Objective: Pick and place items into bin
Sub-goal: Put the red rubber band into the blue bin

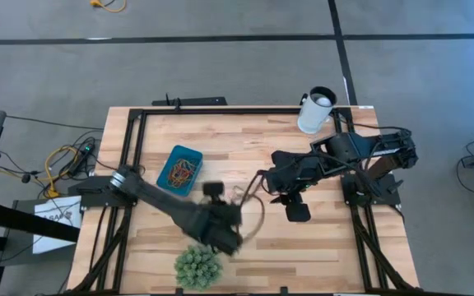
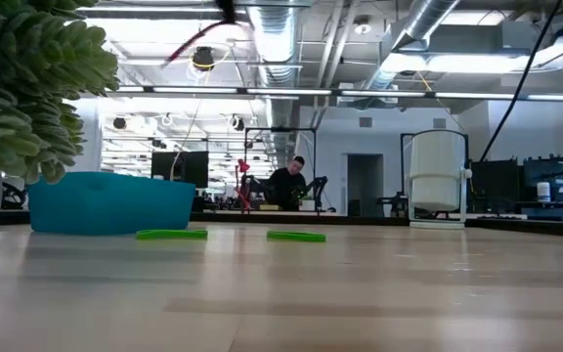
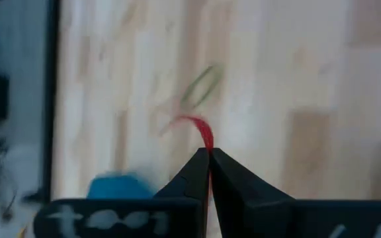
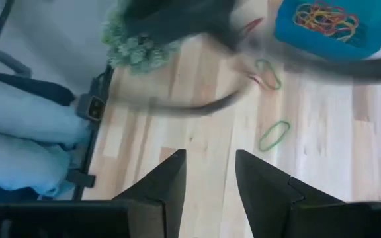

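While the left claw [image 3: 208, 158] is pinched fully closed on a red band [image 3: 200, 129], whose loop curls out beyond the tips, the bin [image 1: 180, 168] lies up and to the left of it in the high view, at centre left of the desk [image 1: 245, 140] and close by the arm's own forearm. That is the relation the coming move seems to turn on: the band must travel back toward the upper left of the frame and be let go over the bin, whose long axis runs on a slant from lower left to upper right. The left arm is clearly the nearer one, stretching from the left edge down toward lower centre. The bin already holds a tangle of bands [image 4: 326, 18] in red, orange and yellow. Two green bands [image 4: 274, 135] lie loose on the desk between the bin and the right arm; in the low view they show as flat green strips just right of the bin. The spiky ball [image 1: 197, 266] sits at the bottom edge, just beside the left claw, so it could be brushed on a low swing. The right claw [image 4: 209, 175] hovers at centre right with its fingers parted and nothing between them. A white cup [image 1: 316, 110] stands at the upper right, well apart from the path.
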`<act>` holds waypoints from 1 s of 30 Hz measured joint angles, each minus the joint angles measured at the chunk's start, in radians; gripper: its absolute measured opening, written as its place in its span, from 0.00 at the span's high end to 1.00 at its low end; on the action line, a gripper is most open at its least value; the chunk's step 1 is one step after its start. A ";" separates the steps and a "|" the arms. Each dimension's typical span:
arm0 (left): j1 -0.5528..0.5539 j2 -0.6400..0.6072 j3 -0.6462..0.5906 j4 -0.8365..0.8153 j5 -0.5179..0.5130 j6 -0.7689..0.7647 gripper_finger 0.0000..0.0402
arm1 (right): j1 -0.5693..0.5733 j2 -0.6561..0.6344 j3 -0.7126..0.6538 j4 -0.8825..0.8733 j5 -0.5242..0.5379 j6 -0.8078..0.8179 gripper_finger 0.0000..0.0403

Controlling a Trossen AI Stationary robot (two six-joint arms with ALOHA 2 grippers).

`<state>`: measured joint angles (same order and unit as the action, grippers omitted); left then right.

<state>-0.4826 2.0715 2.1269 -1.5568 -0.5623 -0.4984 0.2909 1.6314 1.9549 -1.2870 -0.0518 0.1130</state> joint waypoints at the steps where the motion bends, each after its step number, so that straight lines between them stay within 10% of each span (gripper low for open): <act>1: 0.009 -0.039 -0.042 -0.014 0.000 -0.002 1.00 | 0.009 0.000 0.000 -0.003 0.000 0.000 0.69; 11: 0.111 -0.464 -0.651 -0.006 -0.022 -0.302 1.00 | 0.095 0.000 0.000 -0.052 0.000 -0.011 0.69; 20: 0.222 -0.837 -1.165 0.488 0.043 -0.280 1.00 | 0.141 0.000 0.000 -0.043 0.062 -0.008 0.69; 30: 0.341 -0.968 -1.493 0.729 0.121 -0.262 1.00 | 0.122 0.014 0.000 0.005 0.176 -0.010 0.69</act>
<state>-0.1418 1.1034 0.6340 -0.8275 -0.4408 -0.7601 0.4125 1.6455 1.9548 -1.2821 0.1246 0.1032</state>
